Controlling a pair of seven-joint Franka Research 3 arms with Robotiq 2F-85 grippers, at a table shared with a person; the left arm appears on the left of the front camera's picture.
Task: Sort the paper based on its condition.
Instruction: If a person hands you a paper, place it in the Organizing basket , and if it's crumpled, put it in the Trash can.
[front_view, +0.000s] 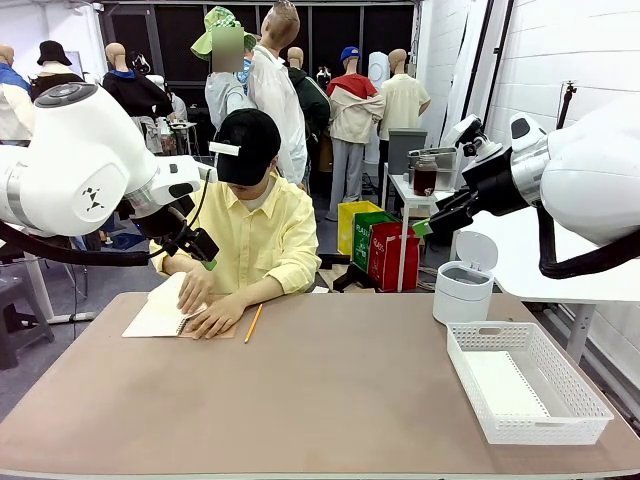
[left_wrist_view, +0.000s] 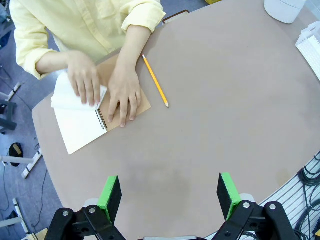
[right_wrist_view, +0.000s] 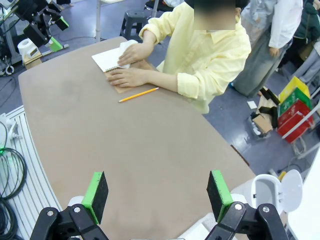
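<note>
A person at the far side presses both hands on an open spiral notebook (front_view: 158, 316) (left_wrist_view: 80, 127) (right_wrist_view: 106, 59). One hand curls up a white paper sheet (left_wrist_view: 60, 93) (right_wrist_view: 128, 45) at the notebook's binding. The other hand lies flat on the tan cover. My left gripper (front_view: 203, 248) (left_wrist_view: 169, 196) hangs open high above the table's left side, nothing between its green pads. On the right my right gripper (front_view: 428, 226) (right_wrist_view: 157, 194) is raised, open and likewise holding nothing. Another flat white sheet (front_view: 505, 385) lies in the basket.
A yellow pencil (front_view: 253, 323) (left_wrist_view: 155, 81) (right_wrist_view: 138, 94) lies beside the notebook. A white mesh basket (front_view: 560, 365) (left_wrist_view: 312, 45) stands at the table's right front. A white lidded bin (front_view: 462, 280) (right_wrist_view: 277, 192) stands behind it. The brown table (front_view: 330, 390) is bare in the middle.
</note>
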